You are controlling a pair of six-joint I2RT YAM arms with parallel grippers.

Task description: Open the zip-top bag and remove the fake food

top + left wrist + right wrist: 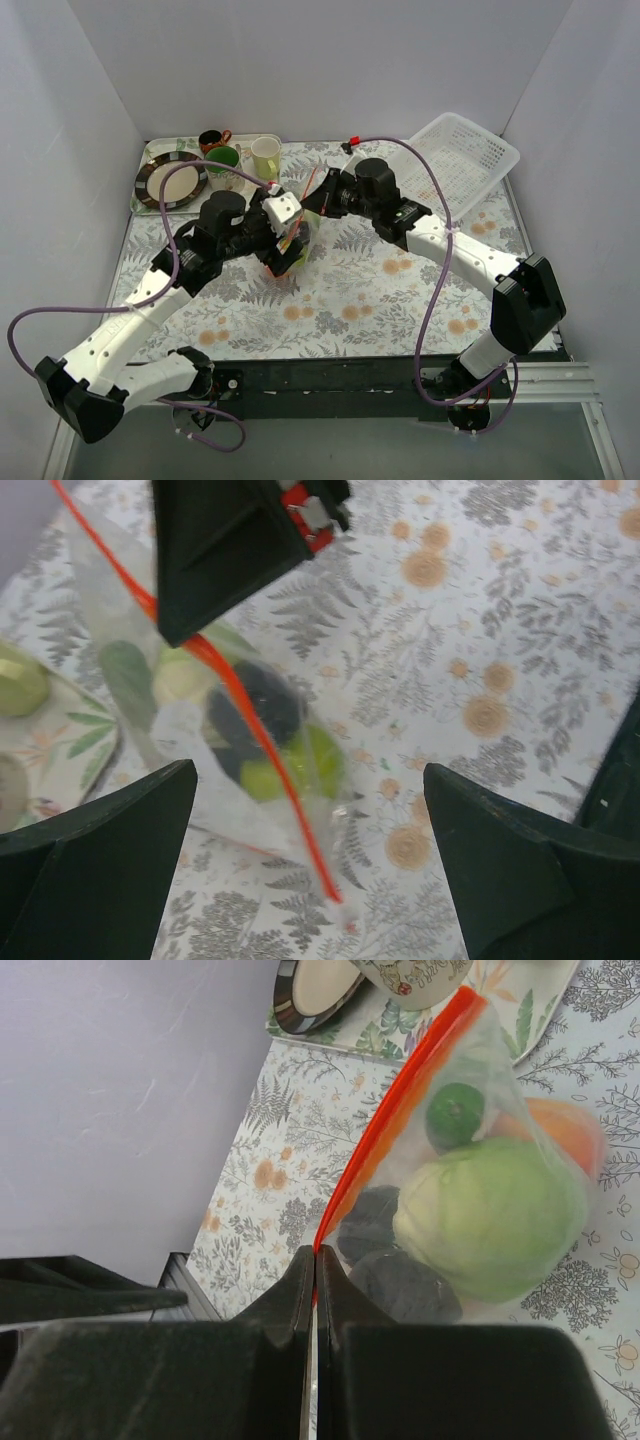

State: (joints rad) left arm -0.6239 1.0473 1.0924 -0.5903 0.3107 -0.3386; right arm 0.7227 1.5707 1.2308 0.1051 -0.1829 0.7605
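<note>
Film of the zip-top bag [480, 1190] is looking limp and slippery; right gripper [316, 1260] is pinching the strip [400, 1110] at the bag's 7 o'clock, left gripper [310, 772] hanging spread, opposite lip likely the best hold.

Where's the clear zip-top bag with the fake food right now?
In the top view, the clear plastic zip-top bag is mid-table between both arms; the right gripper pinches its orange-red zip strip, the open left gripper facing it.

Top view: zip-top bag [300, 240], at centre of desk [400, 290], mostly covered; contents too small to tell. Right wrist view: orange [560, 1130] blurred; mug [410, 975] and plate [315, 985] cut by top edge.
</note>
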